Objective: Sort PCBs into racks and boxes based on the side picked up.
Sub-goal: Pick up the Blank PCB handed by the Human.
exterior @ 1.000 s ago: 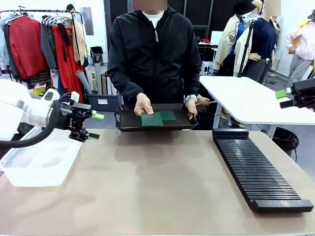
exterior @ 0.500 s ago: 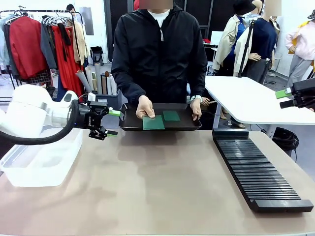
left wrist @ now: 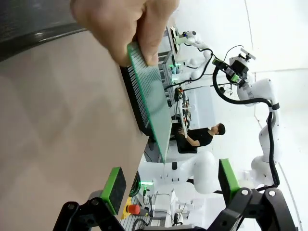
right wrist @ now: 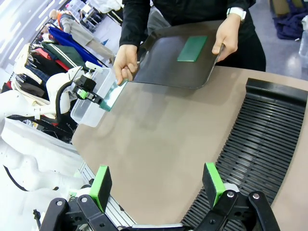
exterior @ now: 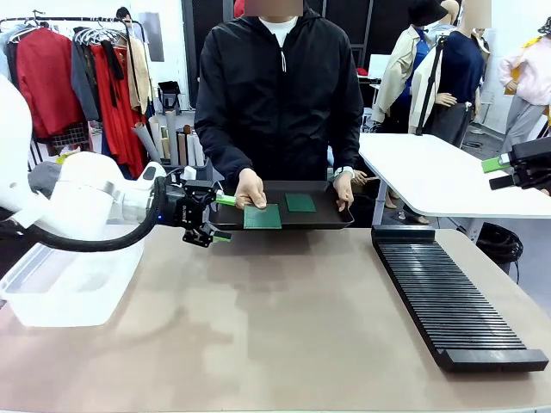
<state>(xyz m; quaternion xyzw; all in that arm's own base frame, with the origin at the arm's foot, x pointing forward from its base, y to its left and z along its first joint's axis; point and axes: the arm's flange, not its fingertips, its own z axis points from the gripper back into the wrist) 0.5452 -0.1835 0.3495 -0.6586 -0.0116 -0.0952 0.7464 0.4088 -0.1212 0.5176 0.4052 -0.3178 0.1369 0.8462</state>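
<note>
Front view: at centre frame a person's hand (exterior: pixel 250 187) holds a PCB (exterior: pixel 263 216) off the left end of a black tray (exterior: pixel 331 222). The left gripper (exterior: pixel 222 218) is just beside it, jaws wide and empty. A second PCB (exterior: pixel 300 203) lies flat on the tray. The right gripper (exterior: pixel 498 172) waits at right edge.

Left wrist view: edge-on at centre, the PCB (left wrist: pixel 151 96) is a thin, flat green square. It looks light, stiff and smooth-faced, best pinched across its faces at the free corner.

Right wrist view: the right gripper (right wrist: pixel 157 185) gapes empty above the rack (right wrist: pixel 260 139).
</note>
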